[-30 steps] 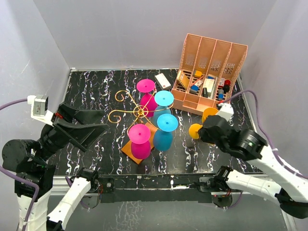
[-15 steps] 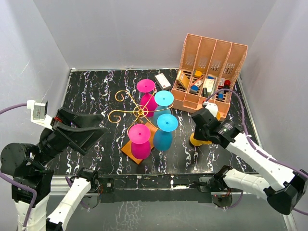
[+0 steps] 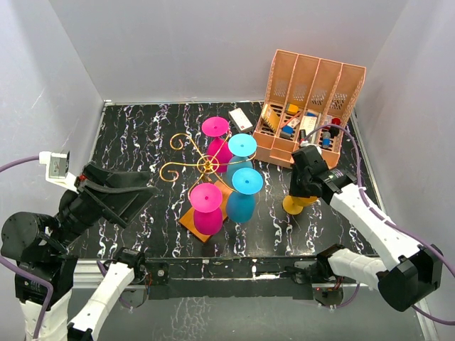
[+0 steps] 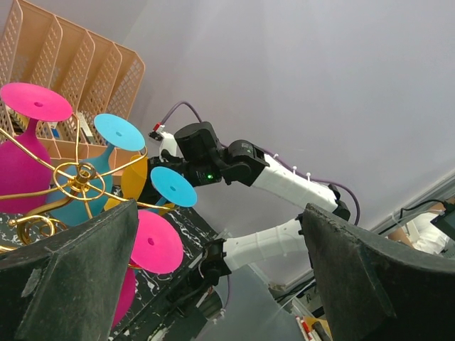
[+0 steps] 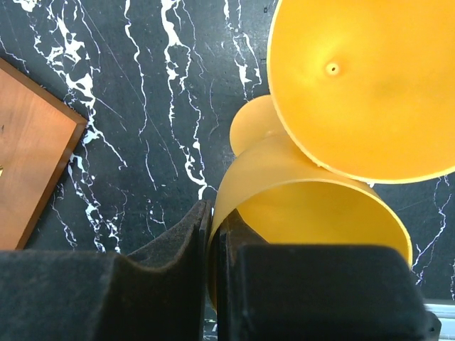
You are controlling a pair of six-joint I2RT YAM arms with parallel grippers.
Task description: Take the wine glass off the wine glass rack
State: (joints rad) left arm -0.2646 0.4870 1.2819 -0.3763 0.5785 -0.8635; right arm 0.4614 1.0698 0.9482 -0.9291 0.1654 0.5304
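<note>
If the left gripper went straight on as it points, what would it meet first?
Probably the right arm; the open left gripper aims roughly at it, though height is hard to judge.

The right gripper [image 5: 212,222] shows only its black fingers [image 5: 167,245], pinched on the thin curved wall of the yellow wine glass [image 5: 313,206]. The glass's wide round disc sits above that wall. Left of the glass lie the black white-veined table [image 5: 128,106] and one corner of the orange rack base [image 5: 32,145].
</note>
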